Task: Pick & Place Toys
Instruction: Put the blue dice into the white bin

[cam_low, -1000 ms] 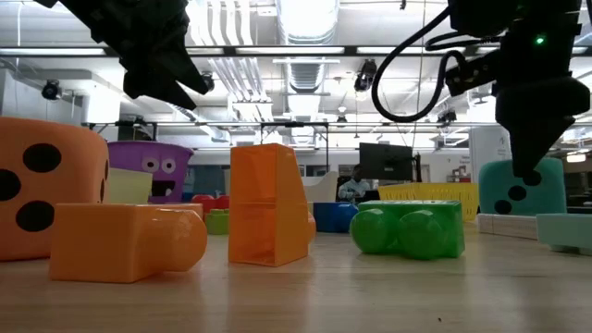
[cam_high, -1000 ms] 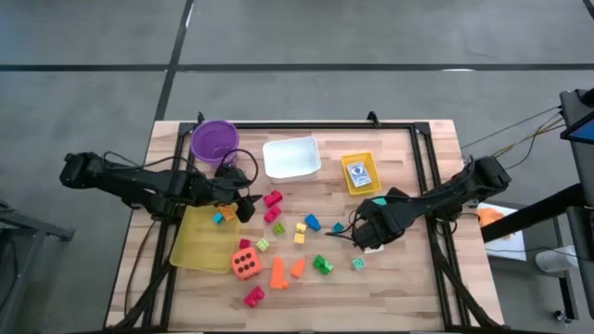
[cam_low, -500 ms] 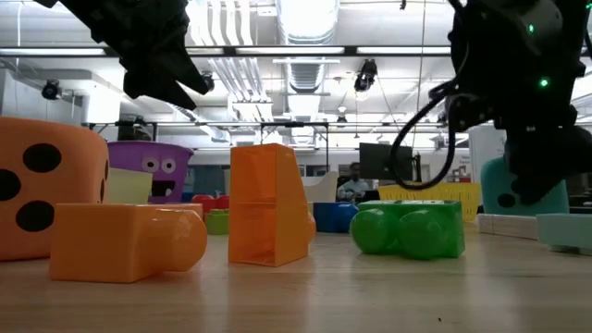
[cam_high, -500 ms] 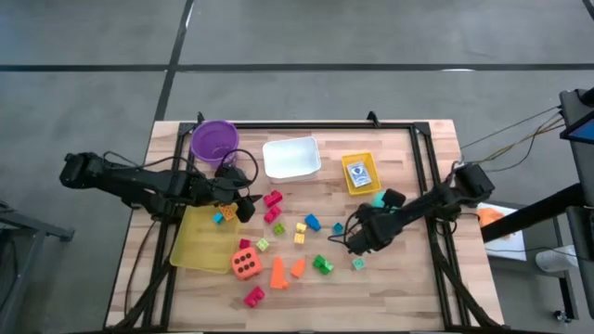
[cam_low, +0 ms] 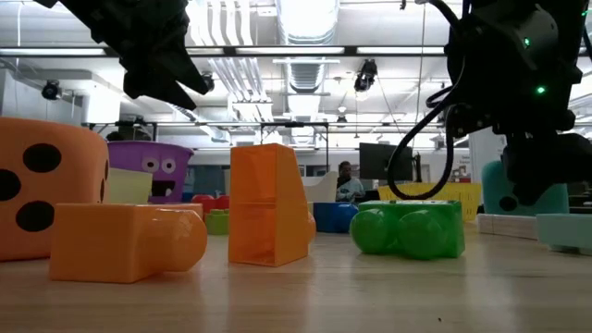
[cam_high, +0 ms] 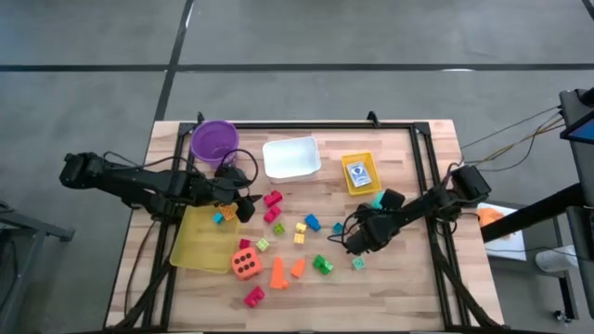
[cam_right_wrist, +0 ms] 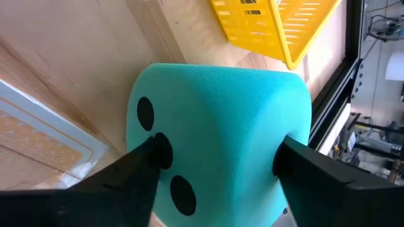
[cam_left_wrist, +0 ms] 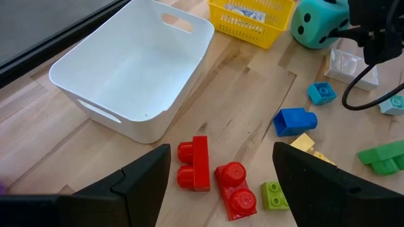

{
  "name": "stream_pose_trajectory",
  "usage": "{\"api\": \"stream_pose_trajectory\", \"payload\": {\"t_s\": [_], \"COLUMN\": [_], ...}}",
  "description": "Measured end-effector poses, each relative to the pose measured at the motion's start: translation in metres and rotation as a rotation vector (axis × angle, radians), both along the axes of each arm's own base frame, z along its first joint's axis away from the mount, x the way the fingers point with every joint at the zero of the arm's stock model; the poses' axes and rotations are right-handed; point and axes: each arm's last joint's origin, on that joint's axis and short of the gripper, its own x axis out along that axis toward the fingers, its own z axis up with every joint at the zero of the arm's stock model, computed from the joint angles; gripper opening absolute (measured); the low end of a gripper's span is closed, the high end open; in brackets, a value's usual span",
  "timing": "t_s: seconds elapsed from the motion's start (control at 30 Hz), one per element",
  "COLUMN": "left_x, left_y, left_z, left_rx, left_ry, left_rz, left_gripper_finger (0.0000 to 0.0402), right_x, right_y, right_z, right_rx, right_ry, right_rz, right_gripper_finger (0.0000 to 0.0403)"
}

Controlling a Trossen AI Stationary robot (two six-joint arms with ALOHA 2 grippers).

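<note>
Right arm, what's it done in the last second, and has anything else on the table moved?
The right hand came down at the teal die and closed in on it, one finger against each side. The left hand still hovers open by the yellow tray, and the blocks and orange die lie where they were.

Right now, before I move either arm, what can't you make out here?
- Teal die: low view, mostly hidden behind the right arm.
- Orange die: low view, cut off by the left edge.
- Card in yellow basket: high view, print too small.
- Clear card: right wrist view, cut off by the edge.
</note>
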Motion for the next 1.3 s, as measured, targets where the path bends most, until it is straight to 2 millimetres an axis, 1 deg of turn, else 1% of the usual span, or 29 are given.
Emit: {"api": "stream_pose_trajectory", "payload": {"t_s": [0.63, 0.8, 0.9, 1.3], "left_x": [0.0, 0.0, 0.0, 0.0], "left_y": [0.0, 0.0, 0.0, 0.0], "left_z": [0.0, 0.0, 0.0, 0.0], "left_rx": [0.0, 0.0, 0.0, 0.0], "left_ry": [0.0, 0.001, 0.0, 0.0], "left_rz": [0.0, 0.0, 0.0, 0.0], "left_gripper_finger": [0.0283, 0.0283, 0.0283, 0.0283], "right_x": [0.0, 0.0, -0.001, -0.01], "right_y": [0.0, 0.0, -0.001, -0.003], "right_z": [0.002, 0.014, 0.021, 0.048], "right_rx": [-0.004, -0.005, 0.015, 0.043], "right_ry": [-0.03, -0.071, -0.101, -0.21], "right_rz": [-0.039, -0.066, -0.08, -0.091], "right_gripper_finger": [0.025, 0.0249, 0.0238, 0.0233]}}
